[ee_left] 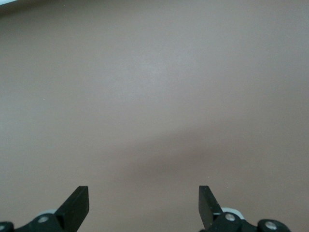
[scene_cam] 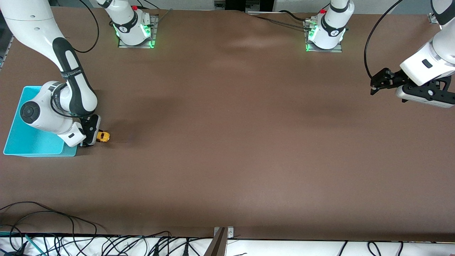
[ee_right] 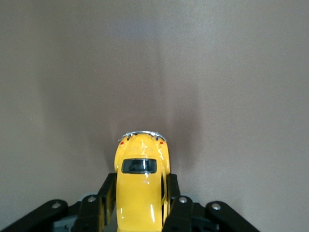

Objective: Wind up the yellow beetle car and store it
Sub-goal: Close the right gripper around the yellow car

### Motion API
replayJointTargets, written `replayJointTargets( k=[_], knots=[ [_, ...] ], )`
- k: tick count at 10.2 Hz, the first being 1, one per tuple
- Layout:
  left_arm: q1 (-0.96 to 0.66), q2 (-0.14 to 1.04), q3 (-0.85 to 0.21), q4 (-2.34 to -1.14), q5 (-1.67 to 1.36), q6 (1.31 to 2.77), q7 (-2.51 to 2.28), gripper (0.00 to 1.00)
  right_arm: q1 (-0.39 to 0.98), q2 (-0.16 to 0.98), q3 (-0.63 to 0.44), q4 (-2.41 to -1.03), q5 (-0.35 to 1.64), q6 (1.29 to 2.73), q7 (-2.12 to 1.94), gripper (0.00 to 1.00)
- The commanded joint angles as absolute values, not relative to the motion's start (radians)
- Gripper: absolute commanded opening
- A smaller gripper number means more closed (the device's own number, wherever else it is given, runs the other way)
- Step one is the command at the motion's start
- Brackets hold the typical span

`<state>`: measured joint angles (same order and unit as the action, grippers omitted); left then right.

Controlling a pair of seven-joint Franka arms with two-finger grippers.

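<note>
1. The yellow beetle car sits low on the brown surface, right beside the turquoise bin, on the side of the bin that faces the left arm's end of the surface. It's not in the bin.
2. The right gripper is down at the car, just off the bin's corner that is nearer the front camera. Its jaws are clamped on the car's body, 1 finger on each flank. The right wrist view shows that pretty clearly: the car is squeezed between the 2 black fingers, with its chrome bumper end and dark window poking out past the fingertips.
3. In that same wrist view the car looks level and lined up straight with the gripper.
4. The right arm's wrist hangs over the bin and hides a good chunk of it from the front camera.
5. The left gripper waits up in the air at the left arm's end of the surface, well apart from the bin, over bare brown surface.
6. Its jaws stand apart with nothing between them. The left wrist view has the 2 fingertips spread wide.
</note>
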<state>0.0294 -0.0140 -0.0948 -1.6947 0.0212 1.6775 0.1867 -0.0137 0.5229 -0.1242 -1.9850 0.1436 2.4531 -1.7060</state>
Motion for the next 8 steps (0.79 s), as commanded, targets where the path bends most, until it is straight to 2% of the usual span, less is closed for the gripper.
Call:
replayJointTargets(
  k=[1,5,8],
  knots=[
    [0.031,-0.008,-0.097,-1.674,0.000,1.660,0.181,1.00,-0.017,0.422,-0.065,-1.999,0.167,2.450,-1.697,0.00],
    [0.031,-0.008,-0.097,-1.674,0.000,1.660,0.181,1.00,-0.017,0.322,-0.052,-1.902,0.164,2.223,-1.625,0.00],
    [0.029,-0.006,-0.098,-1.672,0.002,1.660,0.181,1.00,-0.017,0.240,-0.191,-1.882,0.097,2.077,-1.649,0.00]
  ],
)
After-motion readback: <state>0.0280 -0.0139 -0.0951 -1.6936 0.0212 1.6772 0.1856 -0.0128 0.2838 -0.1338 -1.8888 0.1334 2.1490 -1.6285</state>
